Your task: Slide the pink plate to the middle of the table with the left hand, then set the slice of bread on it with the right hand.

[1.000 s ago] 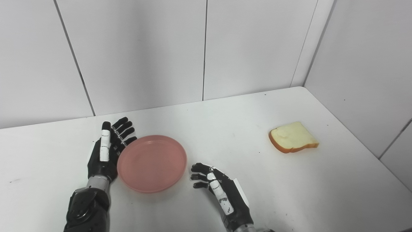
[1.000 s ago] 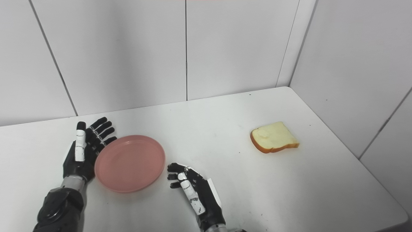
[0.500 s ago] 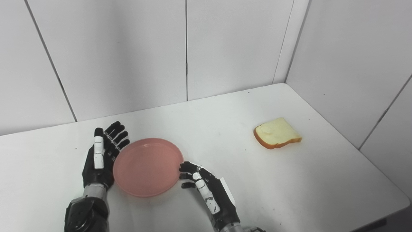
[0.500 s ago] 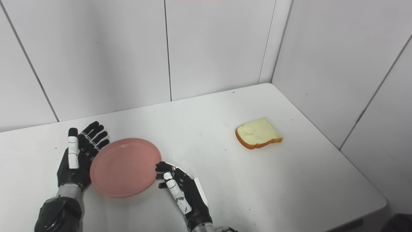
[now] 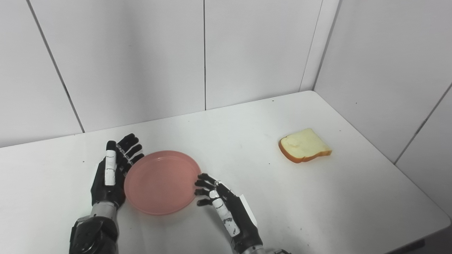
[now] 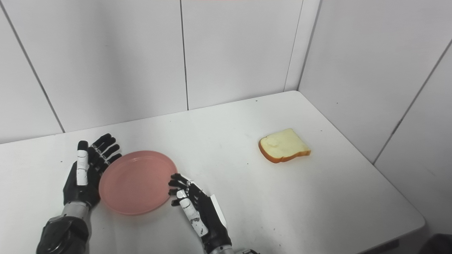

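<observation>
A round pink plate lies flat on the white table, left of the middle. My left hand stands on edge against the plate's left rim, fingers straight and apart, holding nothing. My right hand rests on the table just right of the plate, fingers loosely curled, its fingertips at the plate's right rim. A slice of bread with a brown crust lies far to the right, well away from both hands.
White panelled walls close the table at the back and on the right. The table's near right corner and front edge show at the lower right. Bare tabletop lies between the plate and the bread.
The camera has turned right since the first frames. My right hand keeps about its place, and its fingertips now reach the plate's right rim. Plate and left hand have moved a little to the right; the bread keeps its place.
</observation>
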{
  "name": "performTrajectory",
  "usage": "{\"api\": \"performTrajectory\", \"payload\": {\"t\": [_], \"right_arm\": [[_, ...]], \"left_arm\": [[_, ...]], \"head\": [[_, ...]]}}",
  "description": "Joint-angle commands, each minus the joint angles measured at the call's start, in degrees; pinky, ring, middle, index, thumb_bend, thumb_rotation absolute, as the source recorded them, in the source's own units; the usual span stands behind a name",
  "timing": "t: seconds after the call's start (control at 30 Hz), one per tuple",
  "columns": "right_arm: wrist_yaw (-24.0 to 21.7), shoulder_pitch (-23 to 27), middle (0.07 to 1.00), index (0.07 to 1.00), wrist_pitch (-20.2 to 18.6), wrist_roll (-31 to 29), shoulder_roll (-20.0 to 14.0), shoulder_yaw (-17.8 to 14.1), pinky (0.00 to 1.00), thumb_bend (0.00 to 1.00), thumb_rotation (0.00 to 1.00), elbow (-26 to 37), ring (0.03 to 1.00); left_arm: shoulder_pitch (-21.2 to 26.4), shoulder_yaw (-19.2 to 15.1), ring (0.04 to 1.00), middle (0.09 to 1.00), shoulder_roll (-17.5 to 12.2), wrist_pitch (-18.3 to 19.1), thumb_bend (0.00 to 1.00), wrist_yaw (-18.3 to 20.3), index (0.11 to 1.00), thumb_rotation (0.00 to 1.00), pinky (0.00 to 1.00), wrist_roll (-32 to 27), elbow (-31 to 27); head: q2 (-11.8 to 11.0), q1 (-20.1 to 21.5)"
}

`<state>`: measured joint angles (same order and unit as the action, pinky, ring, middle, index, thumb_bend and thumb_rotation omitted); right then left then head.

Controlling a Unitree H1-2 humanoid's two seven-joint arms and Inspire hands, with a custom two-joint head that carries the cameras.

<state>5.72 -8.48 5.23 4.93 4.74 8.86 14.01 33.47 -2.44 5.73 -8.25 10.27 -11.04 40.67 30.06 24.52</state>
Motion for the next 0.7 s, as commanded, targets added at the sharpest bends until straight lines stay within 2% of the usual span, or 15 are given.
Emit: {"api": "performTrajectory", "payload": {"t": [0.0, 0.07, 0.13, 0.17, 0.23, 0.3, 0.33, 0.43, 0.5, 0.63, 0.67], "right_arm": [[0.25, -2.86, 0.815, 0.863, 3.88, 0.22, -0.15, -0.94, 0.69, 0.75, 0.89, 5.42, 0.762], [-0.48, -1.49, 0.820, 0.891, 1.61, 1.50, -1.70, -2.10, 0.69, 0.78, 0.85, 8.87, 0.759], [-2.36, 0.45, 0.857, 0.951, -2.13, 2.98, -4.36, -3.50, 0.70, 0.82, 0.83, 12.60, 0.798], [-3.42, 1.53, 0.876, 0.975, -3.76, 3.81, -6.01, -4.49, 0.70, 0.88, 0.82, 14.37, 0.823], [-5.46, 3.79, 0.898, 0.989, -8.18, 4.30, -8.59, -6.77, 0.73, 0.94, 0.76, 18.22, 0.858], [-7.06, 6.30, 0.904, 0.990, -12.66, 4.29, -11.13, -8.79, 0.74, 0.96, 0.74, 21.42, 0.866], [-7.64, 7.59, 0.916, 0.986, -14.63, 4.36, -12.56, -9.63, 0.78, 0.98, 0.65, 22.75, 0.887], [-11.19, 12.14, 0.939, 0.987, -21.94, 4.83, -20.51, -13.26, 0.80, 1.00, 0.53, 25.77, 0.889], [-13.66, 14.61, 0.947, 0.994, -25.82, 3.83, -25.52, -15.50, 0.77, 1.00, 0.41, 26.32, 0.893], [-18.93, 18.08, 0.967, 1.000, -31.17, 3.79, -35.45, -17.90, 0.76, 1.00, 0.35, 25.05, 0.910], [-20.34, 18.75, 0.987, 1.000, -31.73, 3.48, -37.68, -18.27, 0.78, 1.00, 0.31, 24.31, 0.925]], "left_arm": [[-1.73, -0.16, 0.797, 0.807, -0.44, 2.83, 0.93, -0.46, 0.710, 0.85, 0.74, 0.25, 3.33], [-1.25, -0.10, 0.791, 0.804, -0.46, 2.58, 0.93, -0.66, 0.713, 0.85, 0.74, 0.45, 4.01], [-0.82, 0.27, 0.788, 0.803, -0.53, 2.05, 0.94, -0.69, 0.710, 0.86, 0.74, 0.99, 4.80], [-0.62, 0.50, 0.791, 0.805, -0.53, 1.75, 0.93, -0.63, 0.713, 0.87, 0.74, 1.20, 5.24], [-0.30, 0.62, 0.794, 0.808, -0.51, 1.35, 0.92, -0.22, 0.718, 0.88, 0.74, 0.98, 6.02], [0.00, 0.61, 0.794, 0.808, -0.43, 1.08, 0.92, -0.27, 0.718, 0.88, 0.74, 0.79, 6.76], [0.11, 0.61, 0.793, 0.810, -0.38, 0.96, 0.92, -0.37, 0.715, 0.88, 0.74, 0.79, 7.08], [0.16, 0.44, 0.791, 0.807, -0.02, 0.34, 0.93, -0.48, 0.711, 0.88, 0.74, 0.53, 7.73], [0.02, 0.34, 0.789, 0.806, 0.29, 0.22, 0.92, -0.75, 0.709, 0.87, 0.74, 0.45, 7.74], [-0.08, 0.08, 0.791, 0.807, 0.86, 0.17, 0.94, -1.34, 0.708, 0.87, 0.74, 0.43, 7.85], [-0.04, 0.07, 0.793, 0.808, 0.91, 0.06, 0.94, -1.36, 0.714, 0.87, 0.75, 0.50, 7.97]], "head": [[0.06, -0.04], [-0.03, -0.02], [-0.24, 0.07], [-0.58, 0.19], [-0.64, 0.15], [-0.86, 0.12], [-0.86, 0.12], [-1.17, -0.18], [-1.21, -0.47], [-1.24, -0.94], [-1.22, -1.01]]}}
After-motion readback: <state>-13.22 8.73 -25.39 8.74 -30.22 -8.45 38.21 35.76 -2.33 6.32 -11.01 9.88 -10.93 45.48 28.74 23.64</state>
